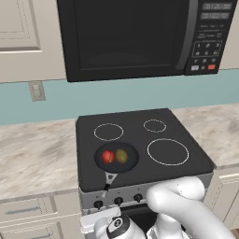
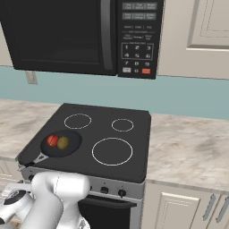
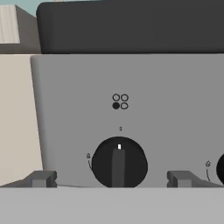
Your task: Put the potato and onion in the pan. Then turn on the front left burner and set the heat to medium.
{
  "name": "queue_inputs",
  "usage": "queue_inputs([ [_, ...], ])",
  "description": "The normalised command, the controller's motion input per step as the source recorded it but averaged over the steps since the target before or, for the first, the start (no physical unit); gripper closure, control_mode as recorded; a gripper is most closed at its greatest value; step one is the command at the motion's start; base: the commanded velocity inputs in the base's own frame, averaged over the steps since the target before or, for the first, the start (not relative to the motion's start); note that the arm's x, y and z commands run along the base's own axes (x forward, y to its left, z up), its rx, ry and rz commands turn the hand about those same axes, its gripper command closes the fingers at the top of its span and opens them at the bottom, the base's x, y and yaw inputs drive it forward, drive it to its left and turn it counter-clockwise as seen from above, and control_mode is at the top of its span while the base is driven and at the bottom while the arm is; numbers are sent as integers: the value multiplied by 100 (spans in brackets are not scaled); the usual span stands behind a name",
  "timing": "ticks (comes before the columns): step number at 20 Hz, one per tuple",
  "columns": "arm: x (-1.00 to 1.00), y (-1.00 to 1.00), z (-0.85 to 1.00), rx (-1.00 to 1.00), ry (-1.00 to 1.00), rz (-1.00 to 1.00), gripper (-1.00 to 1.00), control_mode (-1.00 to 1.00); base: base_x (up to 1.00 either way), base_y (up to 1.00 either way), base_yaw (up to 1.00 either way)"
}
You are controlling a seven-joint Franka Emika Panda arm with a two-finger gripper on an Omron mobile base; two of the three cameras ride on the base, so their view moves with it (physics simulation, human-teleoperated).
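The dark pan [image 1: 127, 164] [image 2: 74, 139] sits at the front left of the black cooktop and covers the front left burner. Inside it lie the red onion [image 1: 108, 156] [image 2: 52, 141] and, right beside it, the olive-brown potato [image 1: 121, 156] [image 2: 63, 143]. My gripper [image 3: 111, 178] is low in front of the stove's grey control panel and stands open. Its fingertips [image 3: 41, 178] flank a black knob [image 3: 119, 162] without touching it. The knob's white mark points straight up. Above it, a four-circle symbol [image 3: 120, 101] has its lower left circle filled.
A second knob [image 3: 220, 168] shows at the right edge of the hand view. A large white-outlined ring [image 1: 168, 151] marks the front right of the cooktop. A black microwave [image 1: 140, 32] hangs above. Marbled counters [image 1: 32, 154] flank the stove.
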Motion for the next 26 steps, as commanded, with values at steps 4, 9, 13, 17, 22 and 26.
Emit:
queue_inputs([
  [4, 2, 0, 0, 2, 0, 0, -100, -100, 0, 0, 0],
  [9, 16, -2, 0, 3, 0, 0, -100, -100, 0, 0, 0],
  [13, 10, -11, 0, 2, 0, 0, -100, -100, 0, 0, 0],
  [17, 9, -2, 0, 2, 0, 0, -100, -100, 0, 0, 0],
  [22, 2, 0, -8, 0, 0, 0, -100, -100, 0, 0, 0],
  [26, 1, 0, -4, 0, 0, 0, -100, -100, 0, 0, 0],
])
